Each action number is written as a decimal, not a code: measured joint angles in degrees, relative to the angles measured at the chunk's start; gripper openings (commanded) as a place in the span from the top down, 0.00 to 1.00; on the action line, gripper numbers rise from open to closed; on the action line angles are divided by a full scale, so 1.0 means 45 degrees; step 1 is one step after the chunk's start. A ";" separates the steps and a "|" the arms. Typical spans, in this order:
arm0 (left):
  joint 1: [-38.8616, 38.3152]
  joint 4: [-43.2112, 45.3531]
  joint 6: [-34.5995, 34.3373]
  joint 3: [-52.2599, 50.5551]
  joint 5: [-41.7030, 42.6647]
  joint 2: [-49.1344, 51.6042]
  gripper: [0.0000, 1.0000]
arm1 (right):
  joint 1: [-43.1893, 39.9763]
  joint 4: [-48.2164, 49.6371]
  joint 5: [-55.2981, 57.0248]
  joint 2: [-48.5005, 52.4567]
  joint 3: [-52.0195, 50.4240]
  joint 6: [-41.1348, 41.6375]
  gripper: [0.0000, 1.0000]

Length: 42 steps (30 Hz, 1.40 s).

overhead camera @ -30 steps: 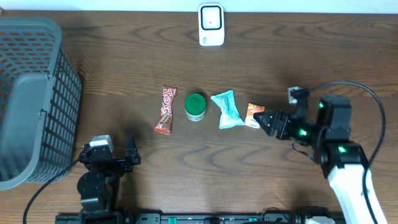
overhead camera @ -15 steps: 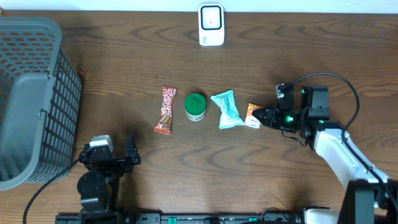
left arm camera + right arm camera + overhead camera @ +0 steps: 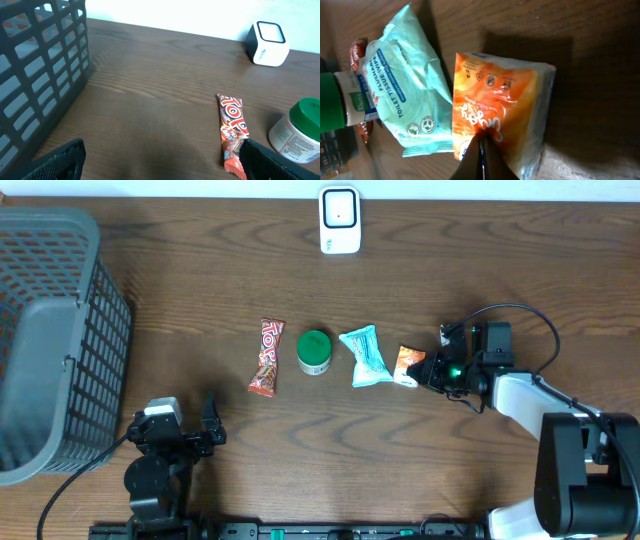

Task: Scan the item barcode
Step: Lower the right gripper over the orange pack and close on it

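Observation:
Four items lie in a row mid-table: a red candy bar (image 3: 267, 356) (image 3: 233, 130), a green-lidded jar (image 3: 314, 352) (image 3: 300, 131), a teal tissue pack (image 3: 366, 356) (image 3: 400, 85) and a small orange packet (image 3: 408, 366) (image 3: 505, 110). My right gripper (image 3: 428, 370) (image 3: 481, 140) reaches in from the right. Its fingers are pressed together with their tips over the orange packet. The packet still rests on the table. The white scanner (image 3: 339, 220) (image 3: 267, 43) stands at the far edge. My left gripper (image 3: 212, 425) (image 3: 160, 165) sits open near the front left and holds nothing.
A grey plastic basket (image 3: 50, 350) (image 3: 35, 75) fills the left side of the table. The right arm's cable loops over the wood to the right of the items.
The right gripper has moved left onto the orange packet and its jaws have closed. The left arm has not moved.

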 measured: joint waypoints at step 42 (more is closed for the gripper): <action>0.0000 0.0000 0.0000 0.0000 0.0000 0.0000 0.02 | 0.3317 -0.0019 0.5119 -0.1360 0.0063 0.0753 0.99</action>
